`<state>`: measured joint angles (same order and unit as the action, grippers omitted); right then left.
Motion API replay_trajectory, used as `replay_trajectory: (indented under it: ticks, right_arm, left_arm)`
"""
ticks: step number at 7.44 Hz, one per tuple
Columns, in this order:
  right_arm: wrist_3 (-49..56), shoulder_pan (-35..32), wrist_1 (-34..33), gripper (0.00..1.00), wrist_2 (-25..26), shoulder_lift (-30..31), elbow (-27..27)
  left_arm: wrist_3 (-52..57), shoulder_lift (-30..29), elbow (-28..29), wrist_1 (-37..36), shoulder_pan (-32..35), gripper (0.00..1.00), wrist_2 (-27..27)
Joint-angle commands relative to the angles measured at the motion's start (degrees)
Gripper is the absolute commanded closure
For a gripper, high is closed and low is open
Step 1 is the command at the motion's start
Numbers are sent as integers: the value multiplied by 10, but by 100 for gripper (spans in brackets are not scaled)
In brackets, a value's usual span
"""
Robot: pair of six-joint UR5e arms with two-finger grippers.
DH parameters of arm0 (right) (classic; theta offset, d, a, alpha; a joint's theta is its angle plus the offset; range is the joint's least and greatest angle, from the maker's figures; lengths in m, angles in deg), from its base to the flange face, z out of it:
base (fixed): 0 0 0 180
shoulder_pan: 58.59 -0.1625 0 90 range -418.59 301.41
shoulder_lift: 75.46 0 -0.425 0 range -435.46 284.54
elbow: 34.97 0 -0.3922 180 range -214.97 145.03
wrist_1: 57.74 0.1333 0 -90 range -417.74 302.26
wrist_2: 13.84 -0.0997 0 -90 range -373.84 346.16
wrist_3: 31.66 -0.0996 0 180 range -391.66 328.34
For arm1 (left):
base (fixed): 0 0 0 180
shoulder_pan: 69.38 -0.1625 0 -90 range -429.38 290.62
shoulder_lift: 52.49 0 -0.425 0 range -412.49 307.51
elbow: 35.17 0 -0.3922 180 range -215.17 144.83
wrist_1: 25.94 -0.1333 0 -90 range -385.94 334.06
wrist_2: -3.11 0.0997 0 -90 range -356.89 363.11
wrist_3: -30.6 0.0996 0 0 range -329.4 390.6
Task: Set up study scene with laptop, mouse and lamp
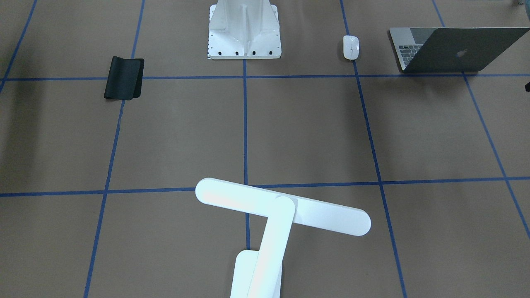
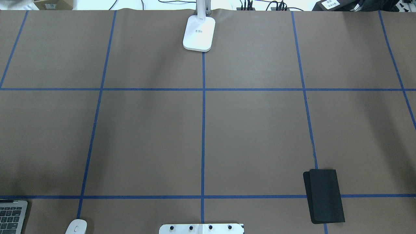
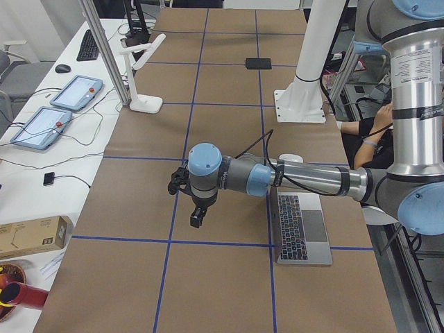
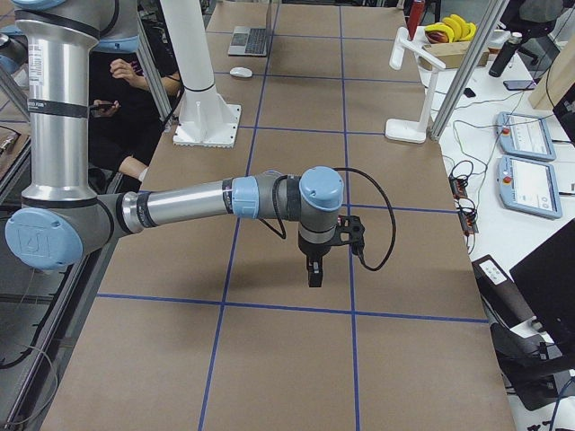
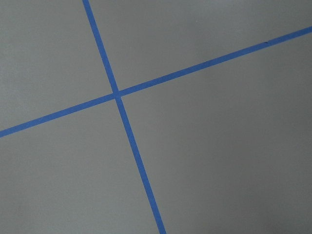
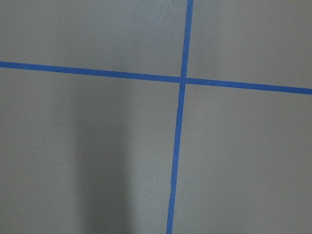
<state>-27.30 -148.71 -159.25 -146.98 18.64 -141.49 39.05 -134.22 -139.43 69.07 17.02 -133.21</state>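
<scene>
The grey laptop [image 1: 455, 51] stands open at the robot's near left corner, its keyboard showing in the overhead view [image 2: 11, 216] and the left side view [image 3: 302, 229]. The white mouse [image 1: 350, 46] lies beside it [image 2: 76, 226]. The white lamp [image 1: 281, 207] stands at the far middle edge [image 2: 199, 32], its bar head across the slanted arm. My left gripper [image 3: 196, 216] hangs over bare table in front of the laptop. My right gripper [image 4: 314, 272] hangs over bare table on the other half. I cannot tell whether either is open or shut. Both wrist views show only tape lines.
A folded black mat [image 1: 123, 78] lies on the robot's right side [image 2: 325, 196]. The white ribbed pedestal [image 1: 244, 33] is bolted at the near middle edge. Blue tape lines grid the brown table. Tablets and cables lie past the far edge [image 3: 76, 94].
</scene>
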Motion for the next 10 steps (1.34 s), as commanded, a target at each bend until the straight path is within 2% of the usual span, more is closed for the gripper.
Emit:
replay_trajectory:
  ticks: [1,3,5,6,8,9,10]
  right_arm:
    - [7,-1,0,0,2,5,-5]
    - [1,-1,1,0,4,-14,-9]
    - [6,14,13,0,4,-33,-81]
    - [6,33,19,0,-8,-33,-106]
    - [1,73,46,0,-91,-29,-106]
    - [-1,88,83,0,-98,-20,-115]
    - [-1,108,88,0,-95,-12,-119]
  left_arm:
    - [0,-1,0,0,0,0,1]
    - [0,2,-6,-3,0,0,-3]
    - [-17,4,-8,-5,0,0,-4]
    - [-4,36,-10,5,1,0,-4]
    - [107,67,-13,5,5,0,-6]
    - [150,78,-20,5,12,0,-15]
    - [168,106,-46,4,26,0,-31]
